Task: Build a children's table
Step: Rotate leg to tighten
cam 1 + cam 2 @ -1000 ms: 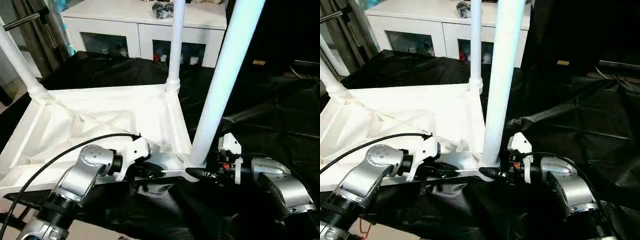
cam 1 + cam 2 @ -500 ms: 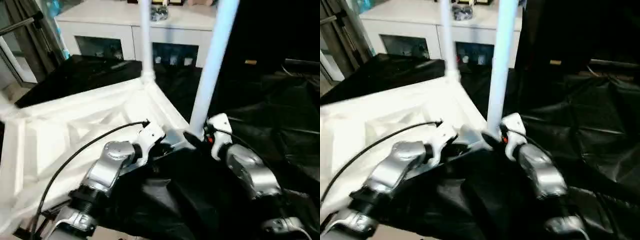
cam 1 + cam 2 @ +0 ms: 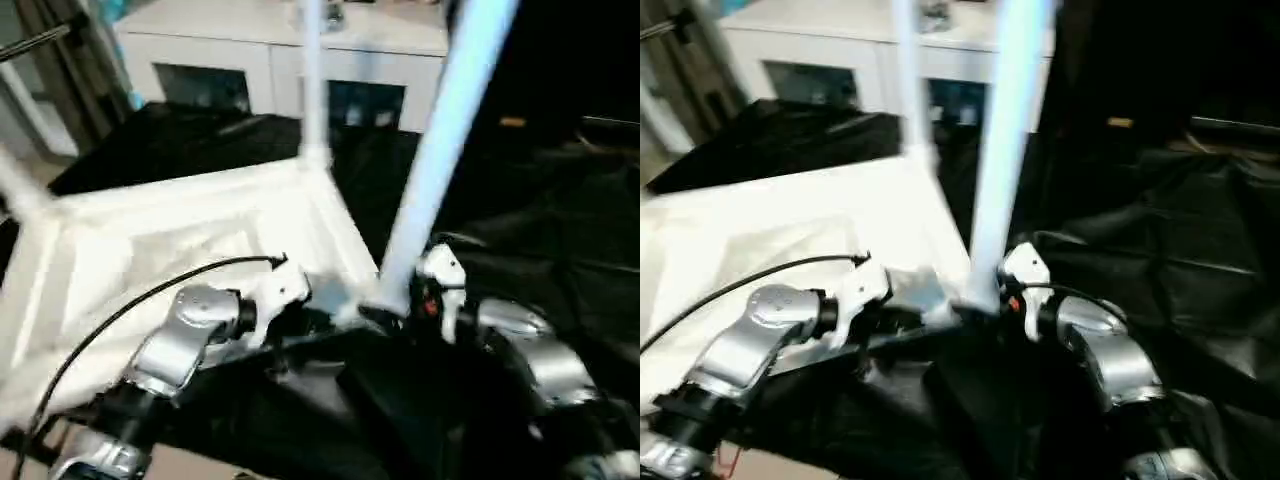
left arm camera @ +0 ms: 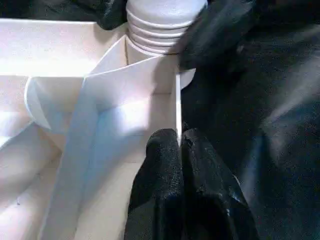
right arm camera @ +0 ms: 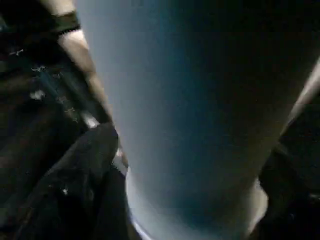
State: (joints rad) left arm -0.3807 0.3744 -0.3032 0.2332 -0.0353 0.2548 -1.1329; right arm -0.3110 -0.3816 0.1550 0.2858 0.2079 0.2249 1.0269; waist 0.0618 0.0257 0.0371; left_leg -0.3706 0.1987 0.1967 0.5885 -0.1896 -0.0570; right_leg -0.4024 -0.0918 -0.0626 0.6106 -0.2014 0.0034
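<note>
Children's table [image 3: 150,240]: upside down on black sheeting [image 3: 560,250], ribbed underside up, in front of a white glass-door cabinet [image 3: 250,60].

Compared with one second earlier:
- Tabletop and its legs turned on the sheeting, while the cabinet behind hardly shifted.
- Left gripper [image 4: 178,142] still clamped on the same near rim of the tabletop [image 3: 90,270], close to the near right corner.
- Right gripper [image 3: 392,318] still at the base of the same near leg [image 3: 440,160].

Gripper states:
- Left: pinched shut on the thin upright rim wall, one black pad on either face.
- Right: hard against the foot of the near leg; cannot tell whether clamped or standing loose.

Materials and shapes:
- Tabletop: smooth white plastic, rectangular, with thin flat stiffening ribs running diagonally toward the corners.
- Corner socket [image 4: 162,22]: round, with a stepped, ringed collar where two rib walls meet.
- Legs: long white plain tubes. Near leg seated upright in the near right corner; far leg [image 3: 312,80] upright in the far right corner; a third leg [image 3: 18,185] at the far left corner.
- Sheeting: glossy black, creased and folded.
- Forearms: brushed silver, with a black cable [image 3: 150,295] arching over the left one.
</note>
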